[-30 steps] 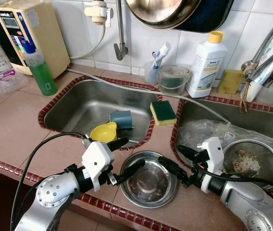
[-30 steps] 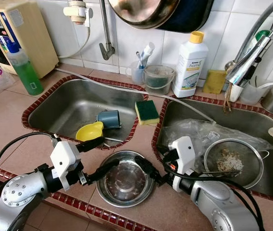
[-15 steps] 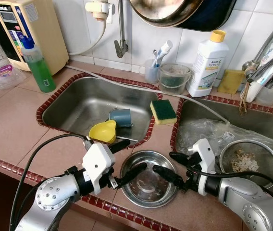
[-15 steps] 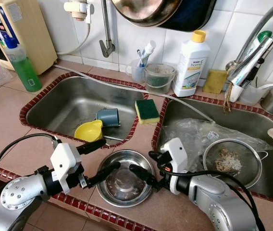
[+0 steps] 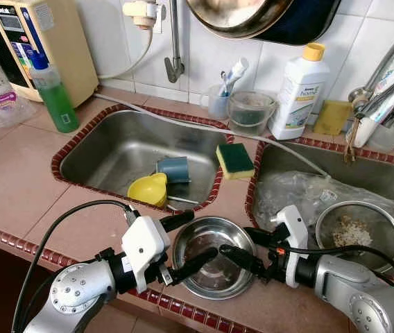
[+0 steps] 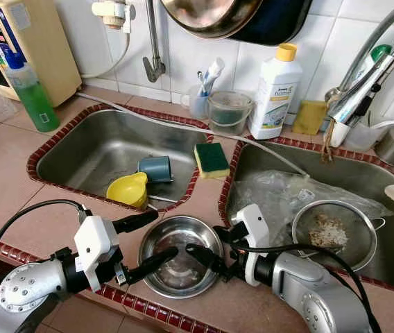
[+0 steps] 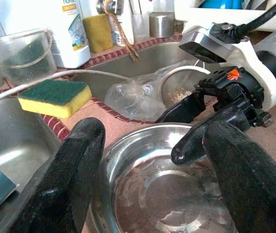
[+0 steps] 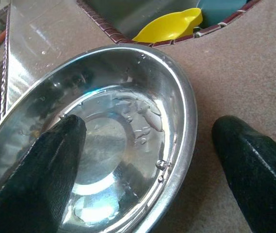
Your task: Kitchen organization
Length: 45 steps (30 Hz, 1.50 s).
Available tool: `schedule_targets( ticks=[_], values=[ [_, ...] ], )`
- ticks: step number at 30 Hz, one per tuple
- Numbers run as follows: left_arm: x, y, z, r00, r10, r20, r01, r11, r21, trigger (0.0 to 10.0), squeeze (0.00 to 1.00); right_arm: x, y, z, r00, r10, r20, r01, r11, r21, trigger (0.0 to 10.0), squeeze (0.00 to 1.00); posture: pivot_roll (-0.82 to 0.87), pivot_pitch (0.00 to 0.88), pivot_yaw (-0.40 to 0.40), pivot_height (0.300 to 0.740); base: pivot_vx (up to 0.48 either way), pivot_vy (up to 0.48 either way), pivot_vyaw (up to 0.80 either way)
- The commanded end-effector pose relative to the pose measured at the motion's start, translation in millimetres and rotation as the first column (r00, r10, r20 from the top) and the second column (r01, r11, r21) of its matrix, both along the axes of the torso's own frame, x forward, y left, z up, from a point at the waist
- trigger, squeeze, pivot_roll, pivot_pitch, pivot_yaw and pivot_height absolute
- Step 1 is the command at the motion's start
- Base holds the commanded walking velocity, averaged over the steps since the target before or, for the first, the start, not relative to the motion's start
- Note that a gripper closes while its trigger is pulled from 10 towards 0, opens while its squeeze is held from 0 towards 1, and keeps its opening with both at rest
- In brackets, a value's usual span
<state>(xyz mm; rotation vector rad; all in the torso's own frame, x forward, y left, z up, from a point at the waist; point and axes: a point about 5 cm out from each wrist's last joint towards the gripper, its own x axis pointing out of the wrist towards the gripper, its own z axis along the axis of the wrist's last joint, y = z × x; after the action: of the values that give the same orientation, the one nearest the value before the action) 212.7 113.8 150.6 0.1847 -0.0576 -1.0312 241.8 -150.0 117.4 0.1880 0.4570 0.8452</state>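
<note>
Left pincer (image 5: 189, 238) open, straddling near-left rim of shallow round steel bowl (image 5: 211, 274) on tiled counter (image 5: 23, 187). Right pincer (image 5: 249, 248) open across right rim. Advise closing both evenly, lifting level; water pooled inside. Farther: yellow plastic scoop (image 5: 148, 190) in left sink.

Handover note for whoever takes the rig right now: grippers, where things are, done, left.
Left gripper: jaws open, straddling the near-left rim of the steel bowl; no grip yet.
Right gripper: jaws open, one finger over the bowl's inside, the other outside its right rim, not closed.
The bowl sits upright on the counter between the two sinks, wet inside.
Left sink: yellow scoop and grey-blue cup. Green sponge lies on the divider. Right sink: mesh strainer with food scraps, and a plastic bag.
Done: both grippers set at the bowl.
Left: grasp, lift and place the bowl; the sink items are untouched.
</note>
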Motion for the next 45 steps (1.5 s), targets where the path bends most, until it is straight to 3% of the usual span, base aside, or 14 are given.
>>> schedule_targets(
  ticks=[1,20,21,22,24,25,29,31,32,34,36,41,42,45],
  values=[
    [-1.5,-0.7,6,1.0,-0.016,0.016,0.016,1.0,-0.001,10.0,0.0,-0.9,-5.5,-5,0.999,-0.023,-0.045,0.022,1.0,-0.003,10.0,0.0,-0.1,0.107,-0.01,0.74,0.0,0.0,0.0],
    [7.5,-1.5,14,0.999,-0.012,0.04,0.013,1.0,-0.016,10.0,0.0,8.1,3.6,9,1.0,-0.009,0.002,0.009,0.998,0.07,9.5,0.0,-0.11,0.109,-0.008,0.74,0.0,0.0,0.0],
    [8.6,-0.6,14,0.999,-0.009,0.043,0.01,1.0,-0.014,10.0,0.0,8.5,3.7,10,1.0,-0.006,0.005,0.006,0.997,0.075,9.2,0.0,-0.1,0.108,-0.007,0.74,0.0,0.0,0.0],
    [10.7,1.2,16,0.999,-0.003,0.048,0.004,1.0,-0.014,10.0,0.0,9.4,3.7,11,1.0,-0.002,0.01,0.001,0.997,0.076,6.8,0.0,-0.1,0.107,-0.009,0.74,0.0,0.0,0.0],
    [11.6,1.7,17,0.999,-0.001,0.05,0.002,1.0,-0.015,10.0,0.0,10.0,3.7,12,1.0,-0.001,0.012,0.001,0.997,0.076,6.5,0.0,-0.11,0.107,-0.009,0.74,0.0,0.0,0.0],
    [12.1,1.9,17,0.999,0.001,0.051,0.0,1.0,-0.015,10.0,0.0,10.3,3.6,12,1.0,-0.001,0.012,0.0,0.997,0.076,6.7,0.0,-0.11,0.107,-0.009,0.74,0.0,0.0,0.0],
    [12.9,0.6,19,0.998,0.002,0.058,0.0,1.0,-0.019,10.0,0.0,9.2,3.3,9,1.0,0.018,-0.014,-0.017,0.998,0.065,4.9,0.0,-0.1,0.107,-0.016,0.74,0.0,0.0,0.0],
    [12.9,0.2,19,0.998,0.002,0.058,-0.001,1.0,-0.022,10.0,0.0,8.1,3.8,7,1.0,0.026,-0.015,-0.025,0.998,0.059,5.0,0.0,-0.1,0.106,-0.018,0.74,0.0,0.0,0.0],
    [12.8,0.1,19,0.998,0.003,0.06,-0.001,1.0,-0.022,10.0,0.0,7.9,3.9,6,0.999,0.023,-0.025,-0.022,0.998,0.059,6.5,0.0,-0.1,0.106,-0.018,0.74,0.0,0.0,0.0],
    [12.6,-0.6,20,0.998,0.005,0.061,-0.003,1.0,-0.025,10.0,0.0,6.9,4.4,4,0.998,0.027,-0.051,-0.024,0.998,0.063,7.5,0.0,-0.1,0.113,-0.022,0.74,0.0,0.0,0.0],
    [12.3,-0.4,20,0.998,0.01,0.06,-0.008,1.0,-0.03,10.0,0.0,6.1,4.2,1,0.997,0.035,-0.063,-0.031,0.997,0.064,9.1,0.0,-0.09,0.113,-0.021,0.74,0.0,0.0,0.0],
    [11.6,-1.1,20,0.998,0.01,0.058,-0.009,0.999,-0.032,10.0,0.0,4.6,2.7,-1,0.993,0.067,-0.098,-0.061,0.996,0.065,9.4,0.0,-0.09,0.117,-0.028,0.74,0.0,0.0,0.0],
    [11.6,-1.3,20,0.998,0.011,0.058,-0.009,0.999,-0.034,10.0,0.0,4.1,1.8,-1,0.992,0.075,-0.101,-0.069,0.996,0.056,10.0,0.0,-0.09,0.122,-0.029,0.74,0.0,0.0,0.0],
    [11.7,-1.3,21,0.998,0.016,0.059,-0.014,0.999,-0.039,10.0,0.0,0.3,-1.5,-3,0.988,0.101,-0.116,-0.097,0.994,0.041,10.0,0.0,-0.09,0.123,-0.029,0.74,0.0,0.0,0.0]
  ],
)
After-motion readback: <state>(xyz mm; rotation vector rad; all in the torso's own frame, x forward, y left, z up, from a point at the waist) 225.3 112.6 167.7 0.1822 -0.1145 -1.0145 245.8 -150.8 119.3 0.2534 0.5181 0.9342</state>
